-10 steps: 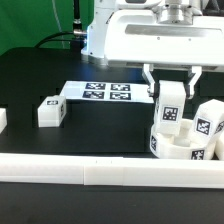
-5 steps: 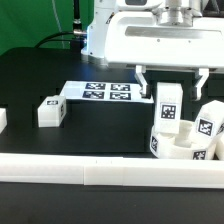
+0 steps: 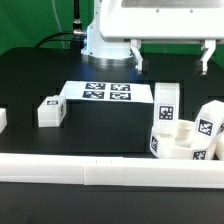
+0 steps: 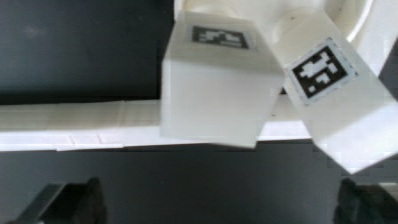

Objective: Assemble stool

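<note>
The round white seat [image 3: 178,150] sits at the exterior view's right, near the front rail. Two white tagged legs stand upright in it: one [image 3: 166,106] toward the left, one [image 3: 208,122] tilted a little toward the right. They also show in the wrist view, the first leg [image 4: 217,80] and the second leg [image 4: 342,92]. The third leg [image 3: 50,110] lies loose on the table at the left. My gripper [image 3: 171,55] is open and empty, raised above the first leg, its fingers spread wide. In the wrist view the gripper [image 4: 222,205] shows only dark fingertips [image 4: 68,200] at the edges.
The marker board [image 3: 97,93] lies flat in the middle of the black table. A long white border rail [image 3: 100,172] runs along the front and also shows in the wrist view [image 4: 71,125]. A small white piece [image 3: 2,120] sits at the far left edge.
My gripper let go of the upright leg in the seat, opened wider and rose clear above it. The leg stays standing in its socket.
</note>
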Controlling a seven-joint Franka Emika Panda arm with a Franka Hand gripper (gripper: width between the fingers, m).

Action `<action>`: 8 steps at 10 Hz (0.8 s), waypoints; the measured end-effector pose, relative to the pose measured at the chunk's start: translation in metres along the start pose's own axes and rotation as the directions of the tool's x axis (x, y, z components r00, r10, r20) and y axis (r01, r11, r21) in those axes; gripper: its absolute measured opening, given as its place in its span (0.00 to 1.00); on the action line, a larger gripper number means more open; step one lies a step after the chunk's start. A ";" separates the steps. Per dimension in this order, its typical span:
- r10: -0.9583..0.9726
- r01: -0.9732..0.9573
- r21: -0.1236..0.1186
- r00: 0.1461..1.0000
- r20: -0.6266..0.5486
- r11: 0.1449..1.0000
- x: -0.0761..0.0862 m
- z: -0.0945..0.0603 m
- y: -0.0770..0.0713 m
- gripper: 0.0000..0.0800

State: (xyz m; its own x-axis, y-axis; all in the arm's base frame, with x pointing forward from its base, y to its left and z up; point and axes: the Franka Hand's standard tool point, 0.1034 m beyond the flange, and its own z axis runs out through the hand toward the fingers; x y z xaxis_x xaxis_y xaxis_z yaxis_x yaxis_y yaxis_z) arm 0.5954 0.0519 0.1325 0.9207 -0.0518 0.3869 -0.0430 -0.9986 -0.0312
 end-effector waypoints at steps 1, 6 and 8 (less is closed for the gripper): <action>-0.001 0.001 -0.001 1.000 -0.018 1.000 0.004 -0.001 0.000 0.81; 0.075 -0.075 0.001 0.997 0.020 0.997 -0.004 0.004 0.001 0.81; 0.082 -0.084 0.001 0.980 0.181 0.996 -0.014 0.010 0.005 0.81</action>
State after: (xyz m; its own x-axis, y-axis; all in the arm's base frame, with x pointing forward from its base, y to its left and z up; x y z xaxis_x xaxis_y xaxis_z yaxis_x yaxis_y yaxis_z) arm 0.5859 0.0482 0.1173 0.9691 -0.1304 0.2094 -0.1194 -0.9907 -0.0646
